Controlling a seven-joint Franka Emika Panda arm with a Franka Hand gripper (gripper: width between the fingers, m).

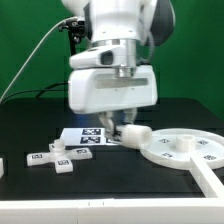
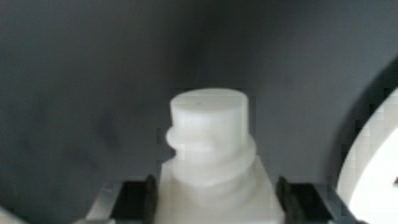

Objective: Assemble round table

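**A:** Which step is this?

**B:** The leg, I think. The gripper (image 1: 124,127) is down low over the table (image 1: 25,135), between the marker board (image 1: 85,136) and the disc (image 1: 155,155). In the wrist view its fingers (image 2: 128,200) sit tight against both sides of the leg (image 2: 214,150) at its thick end, so I read it as clamped on the leg.

**A:** Where is the leg exactly?

**B:** In the exterior view it lies on its side under the hand, just beside the disc's rim, with its free end pointing toward the disc. It is lifted clear of the table.

**A:** And next?

**B:** In my judgement the leg has to be turned upright and carried over the middle of the disc, with its narrow stepped end going down into the socket. That needs a firm grip and square alignment. A tilted leg would likely jam.

**A:** Anything in the way?

**B:** The disc's raised rim is closest, so a low sideways move could knock it and shift the disc. The marker board lies just on the other side. The foot (image 1: 55,158) is well apart, toward the exterior view's left, and out of the path. The contact point is blurred but visible from the exterior camera.
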